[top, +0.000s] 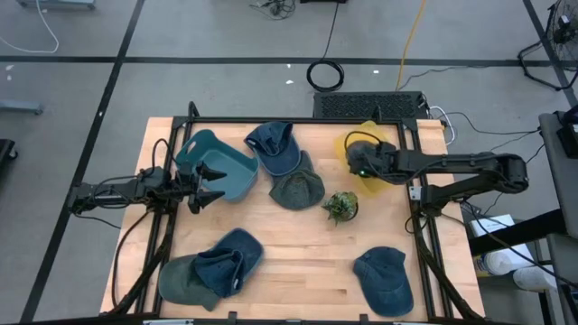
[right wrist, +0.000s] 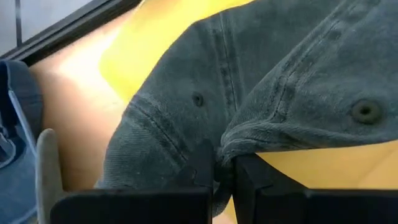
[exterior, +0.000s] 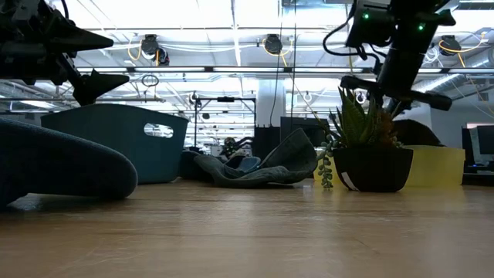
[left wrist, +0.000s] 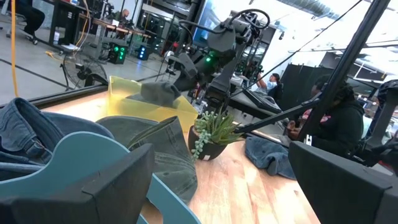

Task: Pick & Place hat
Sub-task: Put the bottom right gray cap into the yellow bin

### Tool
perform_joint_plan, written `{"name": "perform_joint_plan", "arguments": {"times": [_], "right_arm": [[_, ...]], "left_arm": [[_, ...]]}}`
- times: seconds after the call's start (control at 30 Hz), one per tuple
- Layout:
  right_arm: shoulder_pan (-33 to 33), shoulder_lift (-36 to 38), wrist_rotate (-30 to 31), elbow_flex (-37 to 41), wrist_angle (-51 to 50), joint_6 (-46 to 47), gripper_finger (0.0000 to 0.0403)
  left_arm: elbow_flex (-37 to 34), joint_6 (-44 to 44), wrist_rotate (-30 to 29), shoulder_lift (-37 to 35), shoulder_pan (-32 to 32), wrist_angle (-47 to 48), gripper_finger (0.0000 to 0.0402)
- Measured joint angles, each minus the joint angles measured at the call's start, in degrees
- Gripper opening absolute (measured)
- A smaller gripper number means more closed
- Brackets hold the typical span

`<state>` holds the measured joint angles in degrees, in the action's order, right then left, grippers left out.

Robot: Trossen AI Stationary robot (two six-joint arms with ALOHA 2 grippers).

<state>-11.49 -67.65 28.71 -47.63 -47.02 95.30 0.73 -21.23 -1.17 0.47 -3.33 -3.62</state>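
A dark grey cap (right wrist: 261,81) hangs over the yellow bin (top: 384,185) at the table's far right, with my right gripper (top: 355,160) shut on it. The left wrist view shows this cap (left wrist: 158,93) at the height of the bin's rim (left wrist: 127,84). My left gripper (top: 217,183) stands open and level at the table's left, beside the teal bin (top: 224,170), and touches nothing. Other hats lie on the table: a blue one (top: 274,144), an olive one (top: 296,188), a blue-on-green pair (top: 215,268) and a blue one (top: 384,280). My right gripper pinches a bunched fold of the cap's crown (right wrist: 239,146) between its two fingers. The fingers slant down from the table's right side. The cap spreads out past the fingers above the yellow bin. Whether it rests on the bin, I cannot tell.
A small potted plant (top: 340,207) stands just in front of the yellow bin, toward the table's middle. A black frame (top: 271,120) runs along the table's edges. There is bare wood (top: 307,253) between the near hats. People sit beyond the table in the left wrist view.
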Motion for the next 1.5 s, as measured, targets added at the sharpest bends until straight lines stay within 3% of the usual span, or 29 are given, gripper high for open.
{"name": "perform_joint_plan", "arguments": {"times": [0.23,0.67,0.87,1.17,1.5], "right_arm": [[0.00,1.63,-3.53,1.84,-4.93,1.76,0.0017],[-0.02,1.74,-7.96,7.82,-1.16,0.77,0.0028],[-0.02,1.76,-8.47,7.82,1.23,-2.80,0.0108],[-0.11,3.09,-14.11,7.82,0.29,-2.66,0.0238],[-0.11,8.25,-14.40,6.00,-0.67,-3.05,0.0263]], "left_arm": [[-0.01,-0.02,-0.02,0.00,-0.01,0.02,0.0379],[-0.02,0.00,-0.02,-0.02,0.00,0.02,0.0379],[-0.02,0.00,-0.02,0.00,0.00,0.01,0.0379],[-0.02,0.00,0.00,0.00,0.00,0.00,0.0379],[-0.02,-0.01,-0.02,0.00,0.00,0.01,0.0379]]}}
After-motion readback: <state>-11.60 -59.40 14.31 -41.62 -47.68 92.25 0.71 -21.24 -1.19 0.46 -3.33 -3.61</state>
